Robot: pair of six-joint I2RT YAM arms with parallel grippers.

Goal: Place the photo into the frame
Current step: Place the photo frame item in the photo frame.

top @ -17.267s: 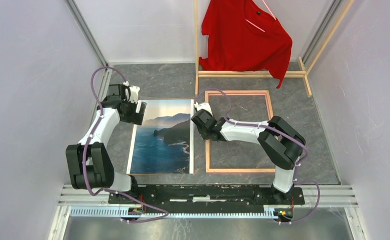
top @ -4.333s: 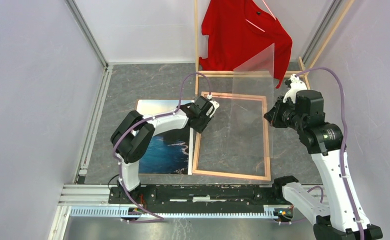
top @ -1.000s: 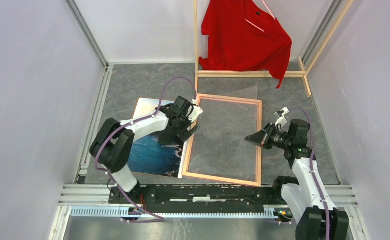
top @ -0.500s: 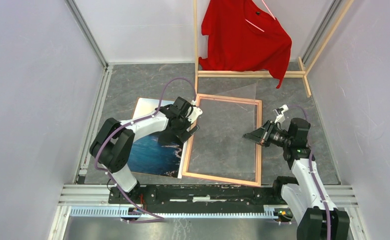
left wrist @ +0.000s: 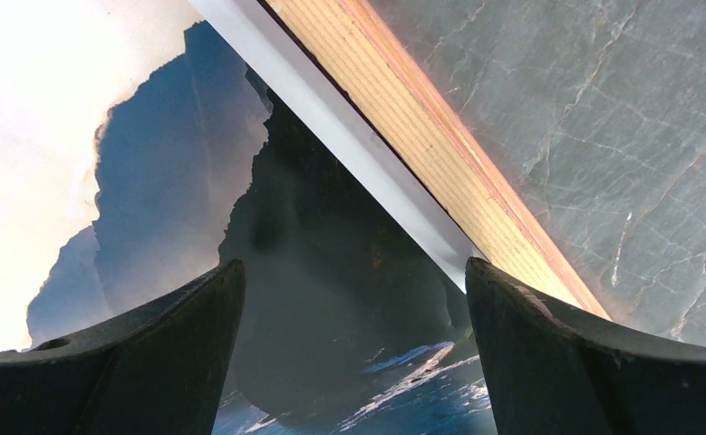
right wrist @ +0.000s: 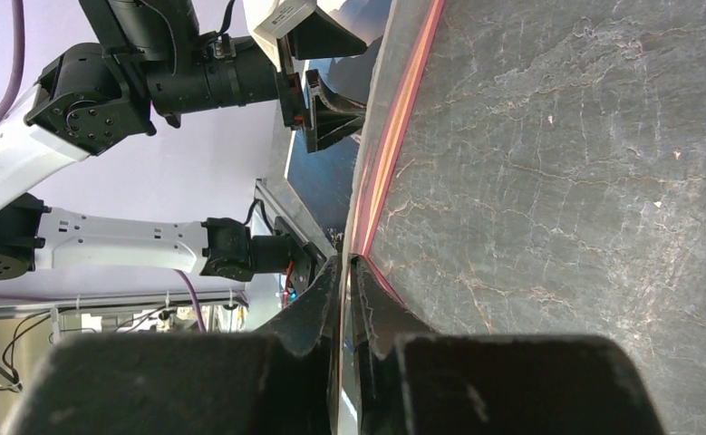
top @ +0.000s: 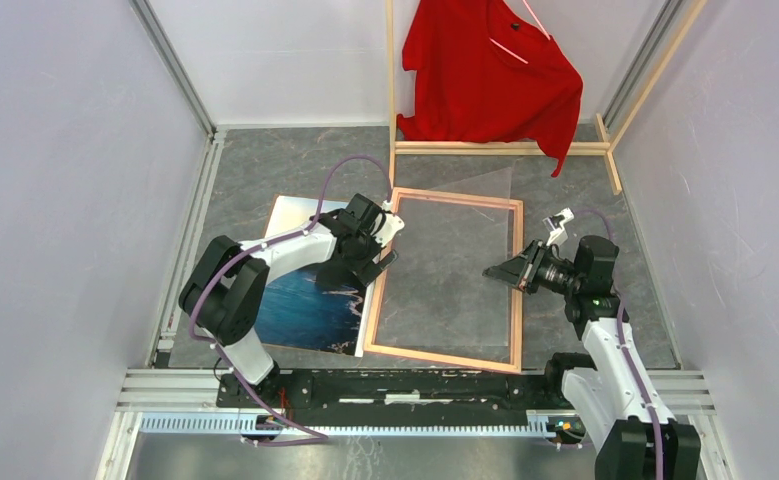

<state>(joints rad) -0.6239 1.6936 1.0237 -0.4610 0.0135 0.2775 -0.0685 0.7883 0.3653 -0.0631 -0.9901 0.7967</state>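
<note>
Left tool [left wrist: 351, 272]: jaws wide, empty, over right edge of photo [top: 305, 300], beside left rail of frame [top: 455, 196]. Photo flat on counter [top: 295, 165], left of frame, long axis near-far. Left arm nearer. Right tool [right wrist: 344, 263] pinches clear pane [top: 490, 185] at frame's right rail.

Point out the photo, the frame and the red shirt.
photo [top: 310, 315], top view, blue water area.
frame [top: 441, 358], top view, near wooden rail.
red shirt [top: 485, 85], top view, chest.
</note>
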